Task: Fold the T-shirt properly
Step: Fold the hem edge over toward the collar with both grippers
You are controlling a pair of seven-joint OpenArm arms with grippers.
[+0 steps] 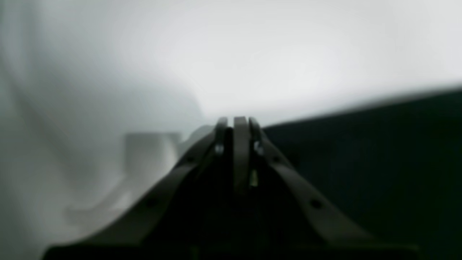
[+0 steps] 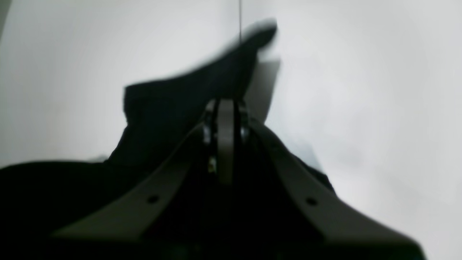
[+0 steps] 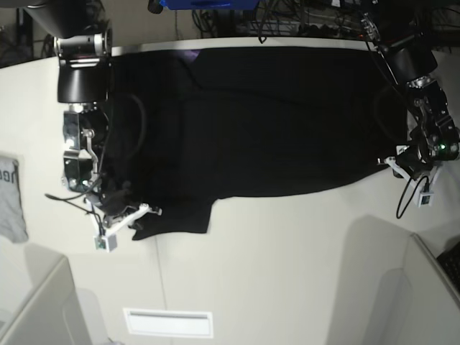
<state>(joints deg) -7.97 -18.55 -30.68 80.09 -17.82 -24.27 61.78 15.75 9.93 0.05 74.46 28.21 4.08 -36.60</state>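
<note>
Nearest the base camera, the right gripper (image 3: pixel 133 214) was pinched closed on a sleeve edge of the T-shirt (image 3: pixel 251 122); the left gripper (image 3: pixel 388 162) was closed at the hem, its hold unconfirmed. The garment lay spread across the white table (image 3: pixel 287 273), judged light, limp and non-slippery, best taken at corners and seams

Over at the left edge, a light grey garment (image 3: pixel 11 199) with dark lettering lies flat, partly cut off by the frame. It sits on a white table (image 3: pixel 287 273), which fills most of the base view, with a faint seam running down its near half. Near the bottom, a pale rectangular label (image 3: pixel 168 323) is set into the surface. Along the far edge, there's a tangle of dark cables (image 3: pixel 302 18) behind the table and a blue object (image 3: pixel 208 3) just peeking in at the top.
</note>
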